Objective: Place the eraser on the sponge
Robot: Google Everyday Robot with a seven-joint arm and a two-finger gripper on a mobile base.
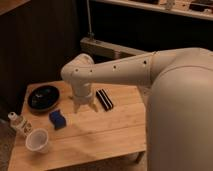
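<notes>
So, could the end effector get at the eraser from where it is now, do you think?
Probably yes. The end effector hangs open just beside the eraser, which lies flat on the table with nothing on it or between them; the sponge sits clear on the other side.

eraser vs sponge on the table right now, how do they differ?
Colour: the eraser is black with white stripes; the sponge is plain bright blue.
Place: in the picture the eraser lies right of the open gripper, the sponge left.
Shape: the eraser looks longer and narrower than the sponge.
Shared: both lie flat on the table, unheld.
</notes>
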